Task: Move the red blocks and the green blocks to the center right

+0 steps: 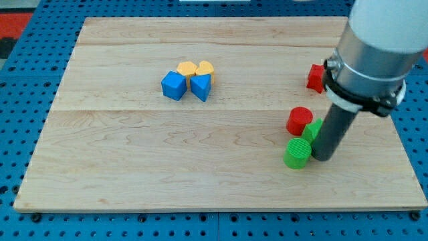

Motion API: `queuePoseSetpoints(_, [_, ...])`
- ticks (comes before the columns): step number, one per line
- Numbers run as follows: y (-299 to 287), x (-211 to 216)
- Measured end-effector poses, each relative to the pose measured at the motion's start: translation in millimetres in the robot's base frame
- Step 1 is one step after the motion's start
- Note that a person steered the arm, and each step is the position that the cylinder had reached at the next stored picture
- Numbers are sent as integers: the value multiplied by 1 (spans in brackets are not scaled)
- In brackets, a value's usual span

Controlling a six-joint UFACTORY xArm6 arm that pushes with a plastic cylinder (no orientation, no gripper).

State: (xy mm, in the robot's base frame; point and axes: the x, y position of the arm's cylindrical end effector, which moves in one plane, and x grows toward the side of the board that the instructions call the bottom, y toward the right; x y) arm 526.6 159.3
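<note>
Red blocks and green blocks all sit on the view's right part of the wooden board [134, 167]. One red block [315, 77], angular in shape though partly cut off by the arm, lies near the board's right edge, above the board's middle height, with the arm's grey body [374, 53] overlapping its right side. A red cylinder [299, 120] stands lower and a little to the view's left of that block, well apart from it. Just below the red cylinder is a green cylinder [297, 153] with a ribbed top, close to it or touching; I cannot tell which. A second green block [311, 130], its shape hidden, peeks out between the red cylinder and the dark rod, seemingly touching both. My tip [323, 158] rests on the board right beside the green cylinder, on that cylinder's right, and appears to touch it; the tip is a plain rod end with nothing that spreads or pinches. Near the board's upper middle, far from the tip, sits a tight cluster: a blue cube [174, 86], a blue block [200, 87] with a pointed lower end, and two yellow blocks [187, 67] [205, 67] behind them toward the view's top, all touching or nearly so.
</note>
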Motion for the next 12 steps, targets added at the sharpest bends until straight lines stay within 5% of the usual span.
queuePoseSetpoints(3, [-1, -65])
queuePoseSetpoints(4, [-1, 4])
queuePoseSetpoints(5, [-42, -22])
queuePoseSetpoints(7, [-23, -85])
queuePoseSetpoints(8, [-44, -85])
queuePoseSetpoints(10, [-2, 3])
queuePoseSetpoints(11, [-49, 25])
queuePoseSetpoints(12, [-64, -5])
